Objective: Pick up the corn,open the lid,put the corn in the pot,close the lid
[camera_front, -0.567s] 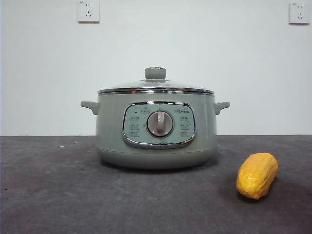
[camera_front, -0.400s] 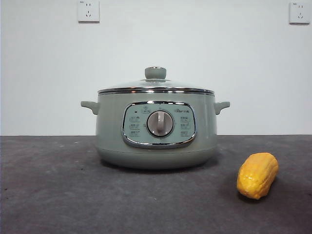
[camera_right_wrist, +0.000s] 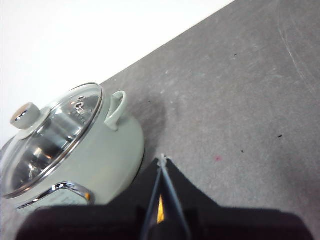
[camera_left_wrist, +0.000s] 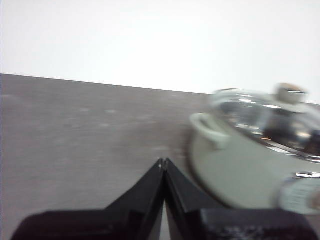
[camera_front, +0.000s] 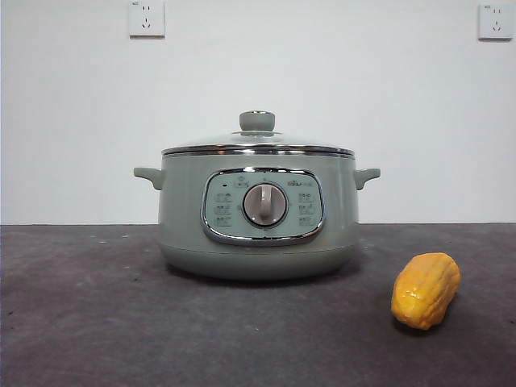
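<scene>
Nothing has shifted on the table since a moment ago, so no step is done. The right gripper (camera_right_wrist: 162, 159) hangs above the corn (camera_front: 425, 290), jaws pressed together, empty. Beside it, the lid (camera_front: 257, 145) sits on the pot (camera_front: 258, 214). The left gripper (camera_left_wrist: 163, 162), also closed, waits beside the pot's other side.

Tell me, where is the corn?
In the front view, the corn lies on the dark table, to the right of the pot and nearer the camera, untouched.

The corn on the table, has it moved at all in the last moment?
No. The corn lies in the same spot on the dark table, beside and nearer than the pot, just as in the earlier front views.
</scene>
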`<state>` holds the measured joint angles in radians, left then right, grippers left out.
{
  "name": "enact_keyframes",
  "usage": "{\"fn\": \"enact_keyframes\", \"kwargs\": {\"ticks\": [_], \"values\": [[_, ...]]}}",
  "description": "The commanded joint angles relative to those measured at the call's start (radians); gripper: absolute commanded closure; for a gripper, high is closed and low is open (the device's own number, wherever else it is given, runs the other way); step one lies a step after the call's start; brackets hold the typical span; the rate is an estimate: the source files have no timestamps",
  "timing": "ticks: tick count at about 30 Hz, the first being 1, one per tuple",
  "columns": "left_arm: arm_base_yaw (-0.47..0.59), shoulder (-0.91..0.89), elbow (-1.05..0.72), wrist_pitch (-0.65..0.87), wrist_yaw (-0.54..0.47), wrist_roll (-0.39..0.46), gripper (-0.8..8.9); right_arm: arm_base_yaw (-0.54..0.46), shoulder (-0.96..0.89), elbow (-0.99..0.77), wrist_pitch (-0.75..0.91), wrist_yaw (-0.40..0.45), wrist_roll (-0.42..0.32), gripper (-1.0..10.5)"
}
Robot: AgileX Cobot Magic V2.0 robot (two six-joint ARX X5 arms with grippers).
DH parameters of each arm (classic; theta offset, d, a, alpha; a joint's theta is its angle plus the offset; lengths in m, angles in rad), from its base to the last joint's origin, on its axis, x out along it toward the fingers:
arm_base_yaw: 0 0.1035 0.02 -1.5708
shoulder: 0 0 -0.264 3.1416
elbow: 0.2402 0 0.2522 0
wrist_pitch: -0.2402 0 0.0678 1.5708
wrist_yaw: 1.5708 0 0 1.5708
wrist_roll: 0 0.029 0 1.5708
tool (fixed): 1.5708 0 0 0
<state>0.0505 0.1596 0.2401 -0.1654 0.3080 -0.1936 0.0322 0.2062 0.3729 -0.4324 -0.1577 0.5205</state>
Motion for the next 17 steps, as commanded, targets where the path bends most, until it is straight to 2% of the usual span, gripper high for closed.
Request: {"fn": "enact_keyframes", "kwargs": {"ticks": [1,6,13,17], "values": [[0.002,0.065,0.053,-0.009,0.114,-0.016,8.19,0.0,0.077,0.086,-0.061,-0.029,0.01,9.5],[0.002,0.194,0.181,-0.097,0.298,-0.017,8.18,0.0,0.217,0.221,-0.158,-0.253,0.004,9.5],[0.002,0.333,0.273,-0.12,0.507,-0.054,8.19,0.0,0.357,0.32,-0.202,-0.388,0.004,9.4],[0.002,0.404,0.319,-0.181,0.504,-0.079,8.19,0.003,0.465,0.388,-0.278,-0.452,-0.014,9.3]]}}
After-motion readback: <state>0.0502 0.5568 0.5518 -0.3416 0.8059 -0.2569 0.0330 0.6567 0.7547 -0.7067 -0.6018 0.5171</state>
